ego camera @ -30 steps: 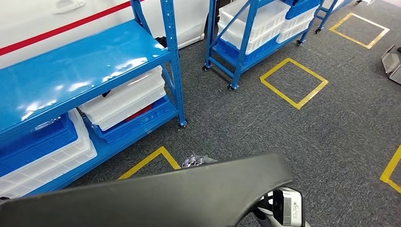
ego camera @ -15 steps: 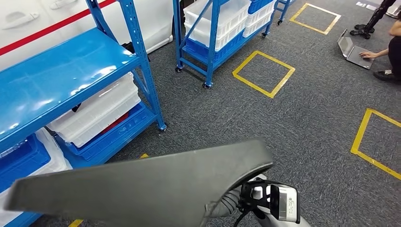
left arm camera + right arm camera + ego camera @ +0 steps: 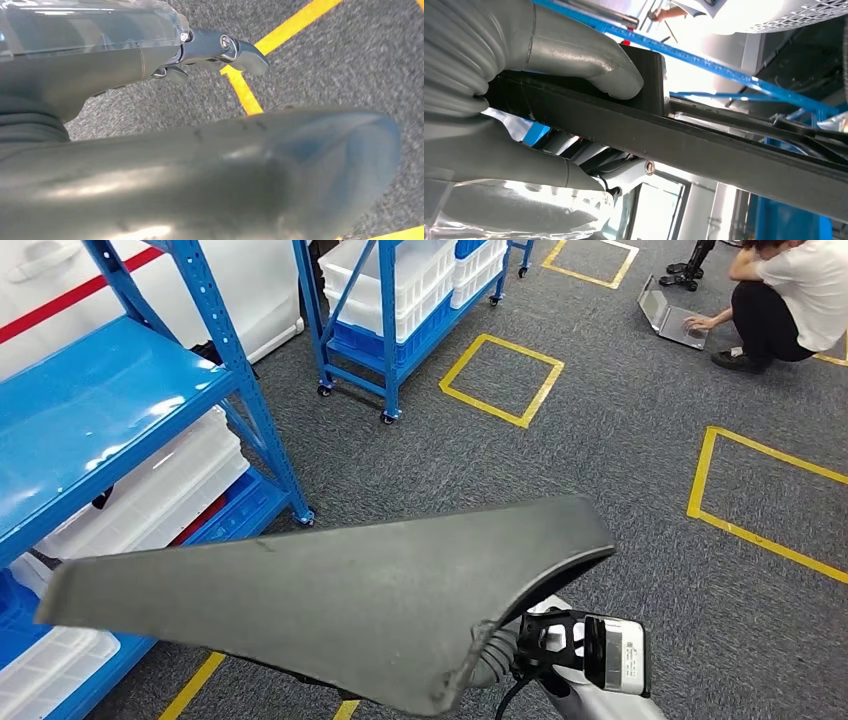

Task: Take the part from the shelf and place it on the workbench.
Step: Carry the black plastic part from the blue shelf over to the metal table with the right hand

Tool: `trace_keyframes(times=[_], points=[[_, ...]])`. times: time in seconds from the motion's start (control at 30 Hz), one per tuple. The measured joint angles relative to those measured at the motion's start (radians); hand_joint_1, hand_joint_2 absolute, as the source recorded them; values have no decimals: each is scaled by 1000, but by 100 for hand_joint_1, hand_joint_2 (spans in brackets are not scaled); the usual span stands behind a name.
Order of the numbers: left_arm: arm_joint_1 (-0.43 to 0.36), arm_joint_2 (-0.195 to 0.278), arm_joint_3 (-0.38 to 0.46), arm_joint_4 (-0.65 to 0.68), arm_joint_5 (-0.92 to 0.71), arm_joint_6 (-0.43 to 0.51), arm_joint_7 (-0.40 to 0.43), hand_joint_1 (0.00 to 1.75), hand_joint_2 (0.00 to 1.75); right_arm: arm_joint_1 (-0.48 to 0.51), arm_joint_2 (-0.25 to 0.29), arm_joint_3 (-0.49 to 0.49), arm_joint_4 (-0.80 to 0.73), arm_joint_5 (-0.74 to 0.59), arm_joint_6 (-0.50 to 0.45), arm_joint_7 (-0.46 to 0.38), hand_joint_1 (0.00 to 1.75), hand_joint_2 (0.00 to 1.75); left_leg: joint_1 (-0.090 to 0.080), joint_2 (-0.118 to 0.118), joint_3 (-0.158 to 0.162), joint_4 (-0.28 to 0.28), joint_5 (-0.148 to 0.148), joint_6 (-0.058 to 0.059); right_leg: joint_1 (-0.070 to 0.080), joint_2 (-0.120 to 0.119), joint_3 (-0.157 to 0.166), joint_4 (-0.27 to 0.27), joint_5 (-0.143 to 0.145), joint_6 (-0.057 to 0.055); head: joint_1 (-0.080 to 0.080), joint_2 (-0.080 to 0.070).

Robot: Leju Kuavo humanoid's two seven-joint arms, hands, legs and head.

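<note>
The part (image 3: pixel 340 600), a long dark panel, lies across our front at six o'clock, right hand (image 3: pixel 524 100) grasping its edge; left hand is open, not gripping. Our view has swung from the shelf (image 3: pixel 110 410) at nine o'clock; no desk ahead.
</note>
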Motion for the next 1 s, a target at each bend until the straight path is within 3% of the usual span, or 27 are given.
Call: trace_keyframes(times=[0.03, 0.1, 0.17, 0.2, 0.23, 0.27, 0.33, 0.4, 0.47, 0.53, 0.6, 0.67, 0.73, 0.77, 0.8, 0.83, 0.9, 0.93, 1.0], points=[[-1, -1, 1, 0, 0, 1, 1, 0, 0, 1, 0, -1, -2, 0, 0, 1, 175, 175, 1, 2, 3, -1, -3, -5, -4, 11, 5, -8, 4, -4, 0, 0], [-3, -5, 2, -1, -5, 3, 3, 0, 0, 3, 1, -5, -6, -4, 1, 4, 175, 175, 3, -32, -5, 31, -28, -12, -13, 30, 17, -28, 15, -12, -1, 0], [1, -7, 2, -2, -16, 4, 7, 0, 0, 9, 3, -9, -9, -4, 4, 12, 175, 175, 6, -83, -53, 139, -86, -17, -17, 49, 23, -36, 19, -17, -2, 0], [4, -7, 2, -3, -22, 5, 10, 0, 0, 16, 4, -10, -8, 2, 4, 15, 175, 175, 7, -95, -85, 203, -112, -20, -17, 60, 22, -35, 19, -18, -3, 0], [7, -8, 2, -4, -28, 5, 13, 0, 0, 24, 4, -11, -7, 11, 4, 15, 175, 175, 9, -99, -109, 249, -124, -23, -18, 73, 22, -33, 19, -17, -3, 0], [9, -9, 2, -5, -33, 4, 14, 0, 0, 32, 3, -12, -4, 23, 4, 12, 175, 175, 10, -100, -120, 262, -117, -26, -19, 86, 21, -31, 18, -16, -3, 0], [9, -11, 2, -5, -42, -2, 13, 0, 0, 40, 1, -13, 3, 47, 1, 0, 175, 175, 18, -110, -88, 181, -53, -34, -25, 113, 20, -19, 12, -8, -3, 0], [8, -16, 1, -5, -50, -13, 7, 0, 0, 41, 1, -12, 11, 65, -4, -14, 175, 175, 29, -154, -38, 69, -5, -40, -29, 137, 10, 2, 2, 5, -2, 0], [7, -21, -2, -6, -57, -24, -2, 0, 0, 43, 1, -12, 17, 76, -11, -24, 175, 175, 30, -181, -22, 31, -2, -32, -31, 159, -5, 18, -1, 18, -2, 0], [4, -23, -6, -6, -62, -34, -11, 0, 0, 50, -1, -13, 20, 82, -17, -34, 175, 175, 26, -162, -23, 28, 1, -16, -34, 170, -14, 21, 2, 29, -3, 0], [1, -24, -12, -6, -66, -42, -19, 0, 0, 56, -3, -13, 20, 84, -19, -40, 175, 175, 24, -140, -21, 22, 4, -2, -33, 126, -28, 49, -16, 37, 0, 0], [1, -24, -15, -6, -66, -45, -22, 0, 0, 58, -4, -13, 18, 86, -19, -40, 175, 175, 20, -116, -19, 18, 5, 7, -32, 68, -76, 148, -68, 43, 2, 0], [2, -24, -16, -6, -64, -44, -23, 0, 0, 63, -4, -13, 17, 88, -18, -40, 175, 175, 14, -90, -20, 18, 3, 11, -34, 55, -141, 273, -119, 46, 2, 0], [2, -24, -16, -6, -62, -43, -23, 0, 0, 66, -5, -13, 17, 89, -17, -40, 175, 175, 12, -78, -19, 18, 2, 13, -34, 54, -160, 307, -125, 45, 2, 0], [1, -25, -16, -6, -60, -43, -24, 0, 0, 68, -6, -13, 17, 88, -16, -41, 175, 175, 10, -66, -18, 18, 0, 13, -34, 54, -158, 303, -112, 42, 2, 0], [0, -25, -16, -6, -59, -43, -24, 0, 0, 69, -6, -14, 17, 87, -14, -42, 175, 175, 8, -56, -16, 18, -2, 14, -32, 51, -136, 260, -83, 38, 2, 0], [-2, -28, -16, -6, -56, -44, -25, 0, 0, 67, -7, -16, 17, 82, -13, -45, 175, 175, 5, -38, -8, 17, -6, 12, -20, 20, -59, 117, -21, 22, 2, 0], [-3, -30, -16, -6, -56, -45, -25, 0, 0, 65, -7, -18, 17, 80, -12, -48, 175, 175, 4, -30, -5, 16, -9, 9, -12, 1, -30, 60, -4, 14, 2, 0], [-3, -33, -16, -6, -56, -45, -28, 0, 0, 62, -7, -19, 17, 76, -7, -53, 175, 175, 2, -14, -1, 13, -11, 2, 1, -14, -11, 15, -3, 2, 2, 0]])
